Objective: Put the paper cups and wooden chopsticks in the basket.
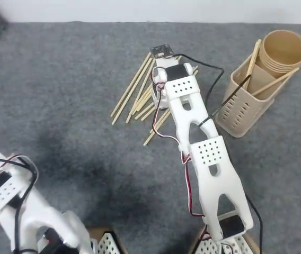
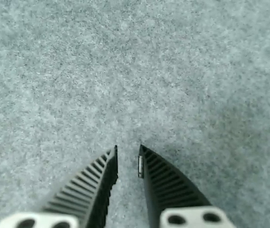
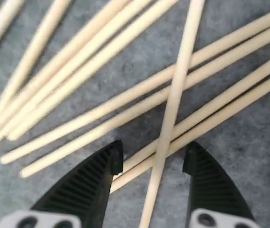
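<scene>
**Right pincer spread over the chopsticks**

In the high view, a pile of loose chopsticks (image 1: 138, 96) lies on the grey tabletop (image 1: 60, 79), in the upper middle of the frame. The sticks cross each other in a messy heap. The right arm (image 1: 209, 159) goes from the bottom edge up to the pile, and its wrist covers part of the heap.

In the right wrist view, the right pincer (image 3: 151, 152) is spread wide, low over the chopsticks. One stick runs between its two black fingers, and other sticks lie across under them. The fingers are not pressed on any stick.

The basket (image 1: 240, 114) stands in the upper right of the high view, near the pile but not touching it. A stack of cups (image 1: 284, 50) sits in the basket's end that is nearest the upper right corner. Two sticks (image 1: 253, 58) lean inside the basket, just beside the cups.

The left arm (image 1: 12, 196) is in the lower left corner, well apart from the pile. In the left wrist view, the left pincer (image 2: 128, 151) is almost pressed together, with a thin gap between its tips. It holds nothing and hangs over bare tabletop.
</scene>
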Controlling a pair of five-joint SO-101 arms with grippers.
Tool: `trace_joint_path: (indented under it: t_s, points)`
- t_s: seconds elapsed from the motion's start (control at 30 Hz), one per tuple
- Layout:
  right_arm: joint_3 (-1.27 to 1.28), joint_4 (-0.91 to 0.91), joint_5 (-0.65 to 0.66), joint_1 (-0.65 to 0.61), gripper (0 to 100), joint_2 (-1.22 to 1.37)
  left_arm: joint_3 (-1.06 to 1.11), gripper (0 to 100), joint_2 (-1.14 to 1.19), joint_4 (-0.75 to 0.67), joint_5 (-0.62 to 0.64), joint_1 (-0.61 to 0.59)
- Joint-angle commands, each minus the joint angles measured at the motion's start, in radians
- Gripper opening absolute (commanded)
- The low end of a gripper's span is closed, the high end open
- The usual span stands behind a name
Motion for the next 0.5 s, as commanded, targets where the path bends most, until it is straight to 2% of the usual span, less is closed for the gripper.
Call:
trace_joint_path:
  t_s: [0.0,0.13,0.27,0.47]
  points:
    - [-0.011,0.025,-0.009,0.016,21.9,-0.015,-0.004,8,-0.025,-0.012,0.003,0.005]
    - [-0.011,0.068,0.011,0.031,12.9,-0.01,-0.004,8,-0.025,-0.012,0.003,0.005]
    - [-0.011,0.099,0.126,0.021,1.9,-0.008,-0.004,8,-0.025,-0.012,0.003,0.005]
    - [-0.017,0.093,0.132,0.025,0.8,-0.018,-0.004,8,-0.025,-0.012,0.003,0.005]
